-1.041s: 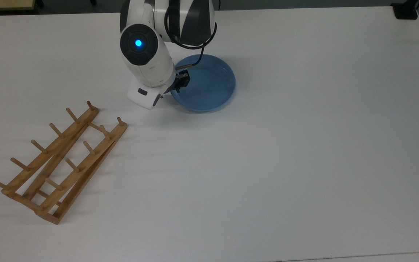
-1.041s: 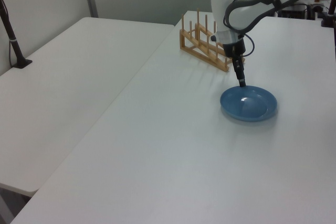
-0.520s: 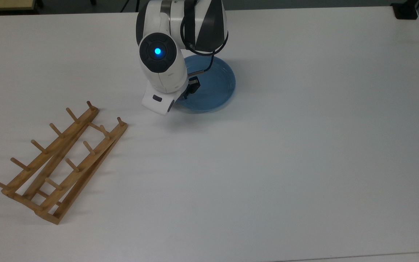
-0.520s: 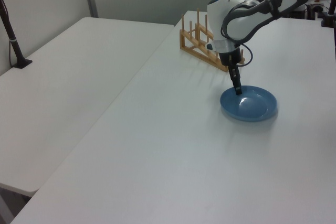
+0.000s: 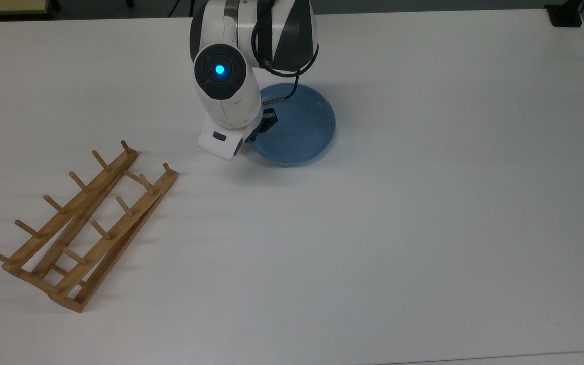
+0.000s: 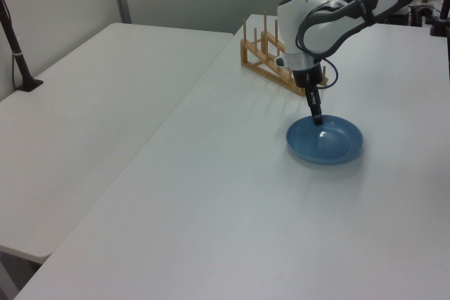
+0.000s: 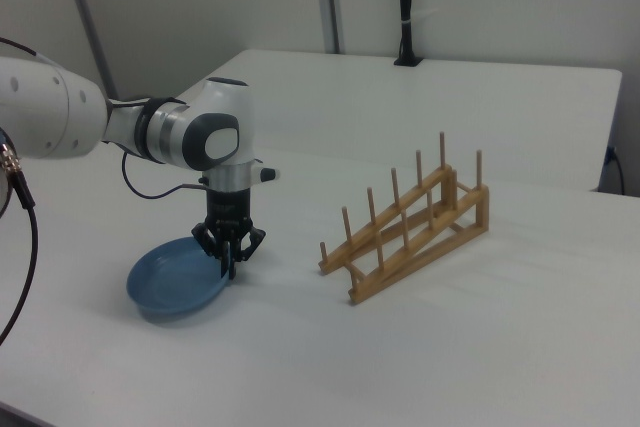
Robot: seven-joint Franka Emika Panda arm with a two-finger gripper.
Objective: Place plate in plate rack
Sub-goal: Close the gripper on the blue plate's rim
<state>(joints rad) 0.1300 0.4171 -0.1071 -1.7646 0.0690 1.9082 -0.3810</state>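
In the top view, the round, shallow, glossy light-blue plate (image 5: 297, 126) is seen on the white table (image 5: 398, 228), near the table's far edge. The pincer (image 5: 260, 133) of the white robot arm (image 5: 228, 96) is set at the rim on the top view's left side. The light-brown wooden plate rack (image 5: 81, 228) with its two rows of upright pegs lies well apart, toward the top view's lower left. A long carry is therefore judged to lie ahead, and a slip could be caused by so small a hold on a glossy rim.

In the left view, the pincer (image 6: 316, 119) is seen pointing steeply down onto the far edge of the plate (image 6: 325, 140), with the plate rack (image 6: 278, 61) behind it. Whether the plate is flat on the table or already tipped cannot be told here.

In the right view, the fingers of the pincer (image 7: 231, 265) are drawn close together on the plate's (image 7: 175, 282) rim on the side facing the plate rack (image 7: 410, 227), so the rim appears to be pinched. The plate's opposite edge seems to rest on the table. If the plate is lifted from one edge, it could swing or rotate in the grip, and a peg could be struck on arrival, by which the light rack might be shoved or tipped.
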